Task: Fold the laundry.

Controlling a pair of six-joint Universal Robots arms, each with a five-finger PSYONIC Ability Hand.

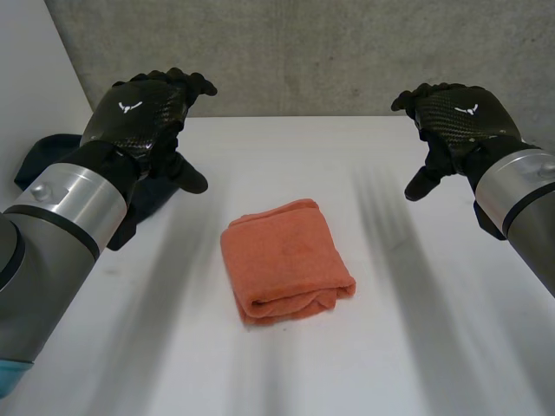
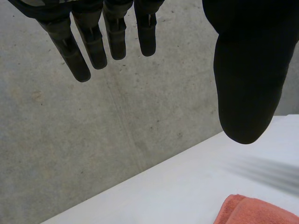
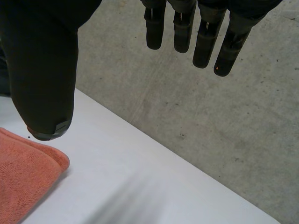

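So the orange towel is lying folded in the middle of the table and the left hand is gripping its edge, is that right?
Not quite. The orange towel does lie folded in the middle of the table, but the left hand is not gripping it. It is open and apart from the towel, as the head view shows.

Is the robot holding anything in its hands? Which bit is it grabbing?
Nothing is held. The left hand and the right hand are both open above the white table. The folded orange terry towel lies untouched between them.
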